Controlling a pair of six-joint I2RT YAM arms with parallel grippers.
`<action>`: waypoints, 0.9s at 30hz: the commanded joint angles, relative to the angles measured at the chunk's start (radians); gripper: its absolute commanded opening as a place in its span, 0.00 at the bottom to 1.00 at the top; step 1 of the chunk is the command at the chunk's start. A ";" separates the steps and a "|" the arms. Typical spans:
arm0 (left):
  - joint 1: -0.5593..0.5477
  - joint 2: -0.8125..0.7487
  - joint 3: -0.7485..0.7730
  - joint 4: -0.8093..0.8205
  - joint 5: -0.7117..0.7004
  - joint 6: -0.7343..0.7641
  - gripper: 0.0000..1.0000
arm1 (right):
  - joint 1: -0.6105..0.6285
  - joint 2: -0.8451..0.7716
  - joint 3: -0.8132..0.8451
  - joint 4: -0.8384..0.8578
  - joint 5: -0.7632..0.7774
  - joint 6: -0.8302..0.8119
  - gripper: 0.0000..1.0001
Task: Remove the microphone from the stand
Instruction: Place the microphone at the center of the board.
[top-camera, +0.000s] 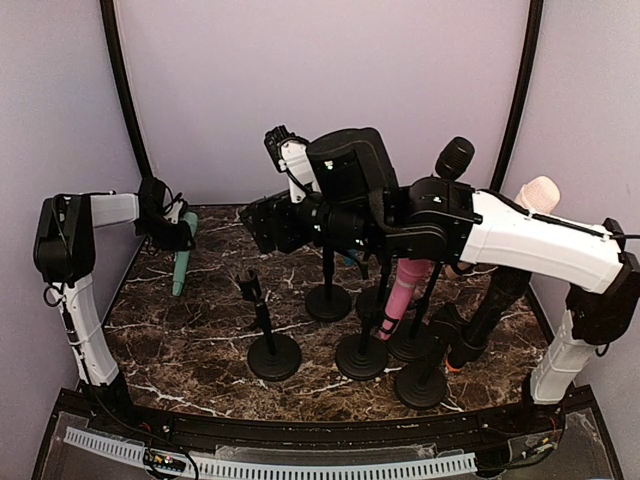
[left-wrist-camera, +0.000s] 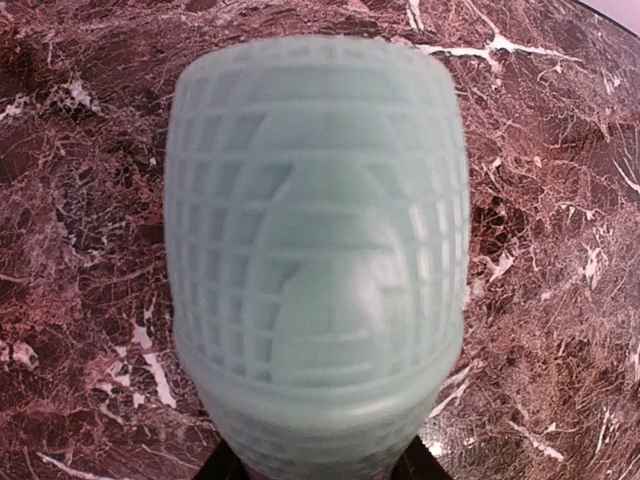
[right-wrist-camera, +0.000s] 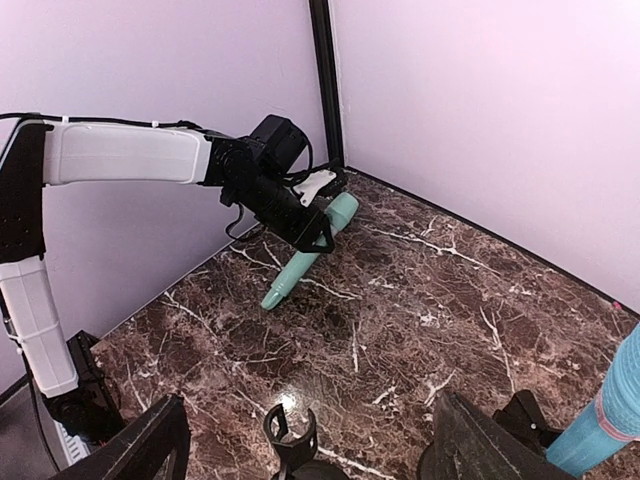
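Your left end effector (right-wrist-camera: 308, 226), above a dark marbled bench (top-camera: 200, 330) between lilac walls (top-camera: 320, 70), clamps a grid-textured mint-green microphone (left-wrist-camera: 315, 260); your right end effector (right-wrist-camera: 320, 440) gapes empty.

A robot lab test cell: plain lilac walls (top-camera: 320, 80) and black corner posts (top-camera: 125, 100) box in a marble-pattern table (top-camera: 190, 340). Two arms (top-camera: 85, 320) are bolted along the bottom edge behind a slotted cable duct (top-camera: 300, 467), with stands (top-camera: 274, 355) clustered at centre.
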 joint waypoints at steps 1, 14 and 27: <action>0.003 0.042 -0.003 -0.021 -0.046 0.038 0.38 | -0.006 -0.044 -0.034 0.082 0.020 -0.050 0.85; 0.002 0.059 -0.012 0.006 -0.052 0.040 0.60 | -0.009 -0.159 -0.175 0.232 -0.017 -0.056 0.85; 0.003 -0.244 -0.190 0.252 -0.059 0.041 0.75 | -0.008 -0.207 -0.168 0.193 0.011 -0.071 0.98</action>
